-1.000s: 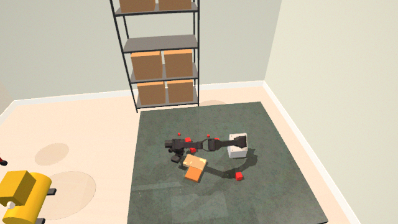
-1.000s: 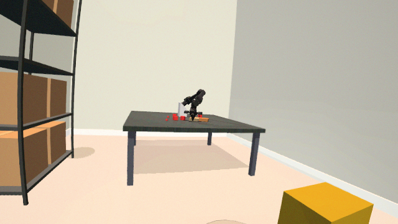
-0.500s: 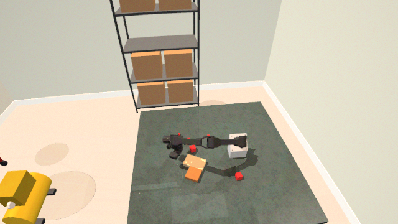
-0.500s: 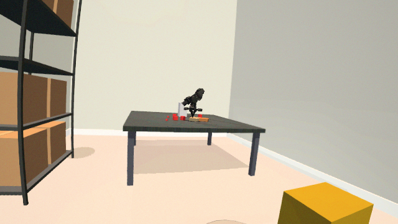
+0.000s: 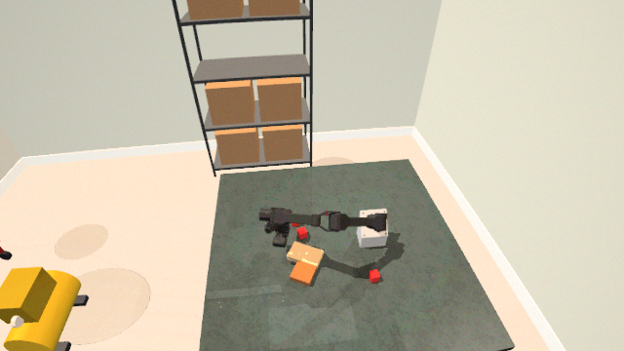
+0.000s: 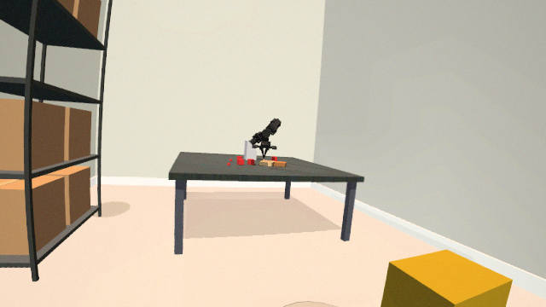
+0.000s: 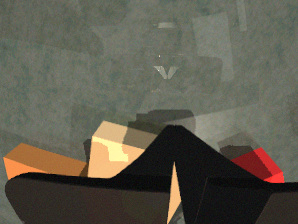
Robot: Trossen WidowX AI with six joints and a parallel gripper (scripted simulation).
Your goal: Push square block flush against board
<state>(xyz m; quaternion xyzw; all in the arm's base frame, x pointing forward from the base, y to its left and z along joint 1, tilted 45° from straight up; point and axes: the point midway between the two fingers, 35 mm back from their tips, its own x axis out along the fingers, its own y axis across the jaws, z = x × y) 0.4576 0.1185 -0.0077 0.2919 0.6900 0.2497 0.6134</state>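
Note:
The orange square block (image 5: 303, 273) (image 6: 280, 164) (image 7: 47, 159) lies flat against a long side of the pale tan board (image 5: 305, 253) (image 6: 266, 163) (image 7: 102, 155). They look in contact, and their right edges look about even in the top view. In the wrist view the fingers hide part of the board and the near edges. My gripper (image 6: 264, 157) (image 7: 173, 132) is shut and empty. Its fingertips point down beside the board, seemingly raised clear of it; their exact height is hard to tell. In the top view the hand hides the fingertips.
A red cube (image 5: 302, 233) (image 7: 256, 164) sits close to the board, with more red cubes behind it, partly under the arm. Another red cube (image 5: 374, 276) lies toward the arm's white base (image 5: 372, 237). All stand on the dark table (image 5: 409, 312) (image 6: 205, 170).

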